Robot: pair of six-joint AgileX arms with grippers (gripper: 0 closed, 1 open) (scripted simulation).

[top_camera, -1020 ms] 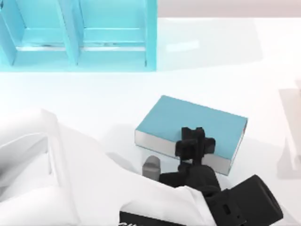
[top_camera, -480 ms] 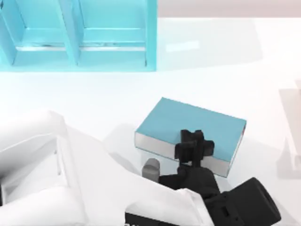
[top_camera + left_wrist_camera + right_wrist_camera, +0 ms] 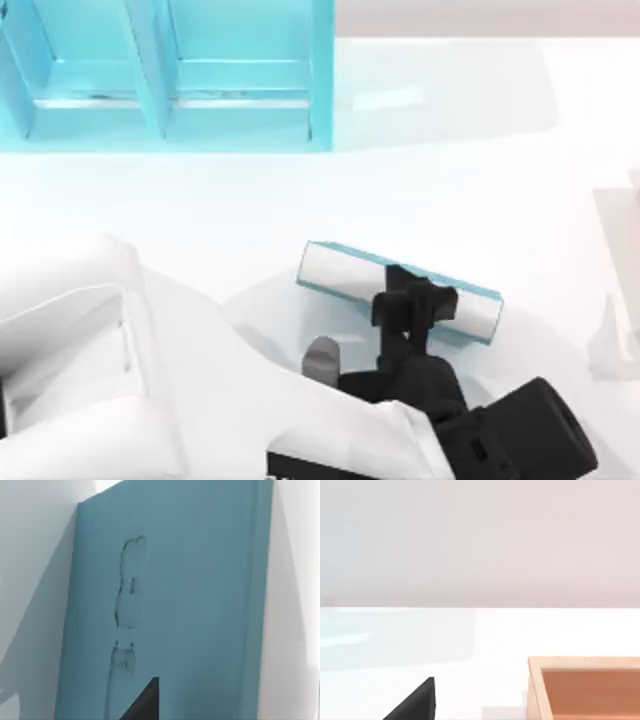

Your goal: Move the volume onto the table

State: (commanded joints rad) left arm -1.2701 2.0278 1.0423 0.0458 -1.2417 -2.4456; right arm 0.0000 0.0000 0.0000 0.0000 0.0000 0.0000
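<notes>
Bare white table (image 3: 480,170) around the tilted volume (image 3: 350,272), left gripper (image 3: 412,305) clamped on its edge.

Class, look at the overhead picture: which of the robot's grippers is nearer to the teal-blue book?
Left. The left gripper is right at the book, its fingers over the tilted volume's near edge. The right gripper is away toward the table's right side, by a wooden box.
</notes>
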